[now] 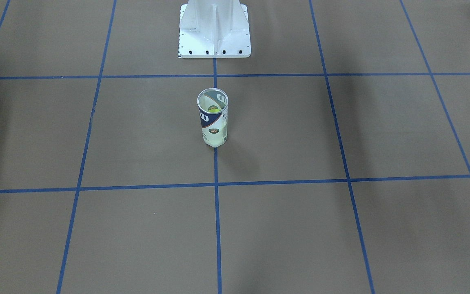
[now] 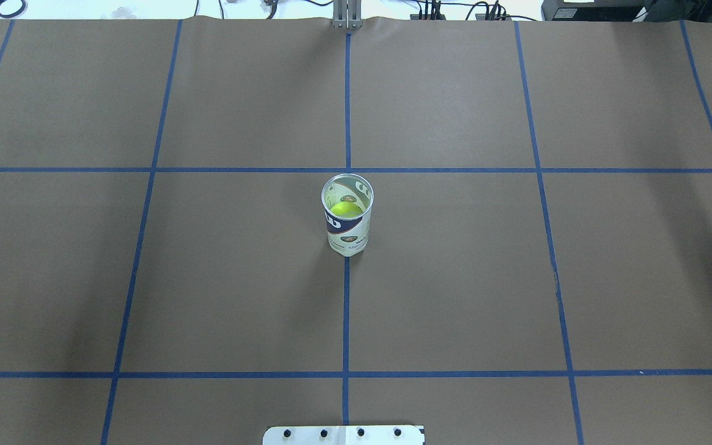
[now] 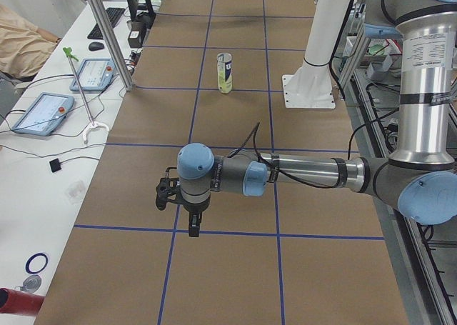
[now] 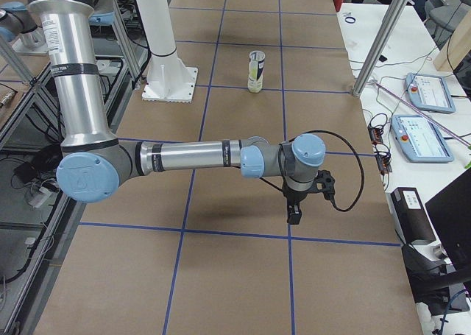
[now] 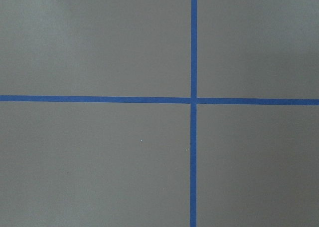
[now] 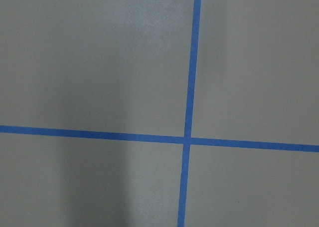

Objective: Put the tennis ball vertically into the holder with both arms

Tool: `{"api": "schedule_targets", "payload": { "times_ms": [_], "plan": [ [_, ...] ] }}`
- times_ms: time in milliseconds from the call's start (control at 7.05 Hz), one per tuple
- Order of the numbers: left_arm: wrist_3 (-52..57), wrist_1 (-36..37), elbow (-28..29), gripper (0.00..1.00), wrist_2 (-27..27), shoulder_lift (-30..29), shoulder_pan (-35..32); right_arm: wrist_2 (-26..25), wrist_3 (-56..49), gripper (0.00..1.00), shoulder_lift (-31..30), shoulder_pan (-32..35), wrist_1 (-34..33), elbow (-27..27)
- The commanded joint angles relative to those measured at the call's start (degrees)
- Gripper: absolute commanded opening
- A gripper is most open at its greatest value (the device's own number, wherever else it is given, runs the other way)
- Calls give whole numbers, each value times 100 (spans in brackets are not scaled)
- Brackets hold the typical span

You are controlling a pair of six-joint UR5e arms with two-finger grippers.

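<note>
The clear can (image 2: 347,216) stands upright at the middle of the worktop (image 2: 84,278), on the centre tape line. Its mouth is open and a yellow-green ball (image 2: 346,209) rests inside, so the insertion looks done or nearly so. The left tool (image 3: 193,228) hangs over the worktop's left end and the right tool (image 4: 294,216) over its right end, both well apart from the can. Each shows only in a side view, so I cannot tell whether it is apart or together. Should another ball go in, one tool would do best to steady the can low on its wall while the other lowers the ball straight down over the mouth, since a tall, light can would likely tip at a sideways nudge. The white pedestal (image 1: 214,36) at the robot-side edge is the only thing near the can. The tablets (image 3: 43,113) lie off on a side desk.
</note>
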Motion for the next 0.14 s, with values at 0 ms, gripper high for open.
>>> {"api": "schedule_targets", "payload": {
  "times_ms": [0],
  "plan": [
    [-9, 9, 4, 100, 15, 0, 4, 0, -1, 100, 0, 0, 0, -1]
  ]
}}
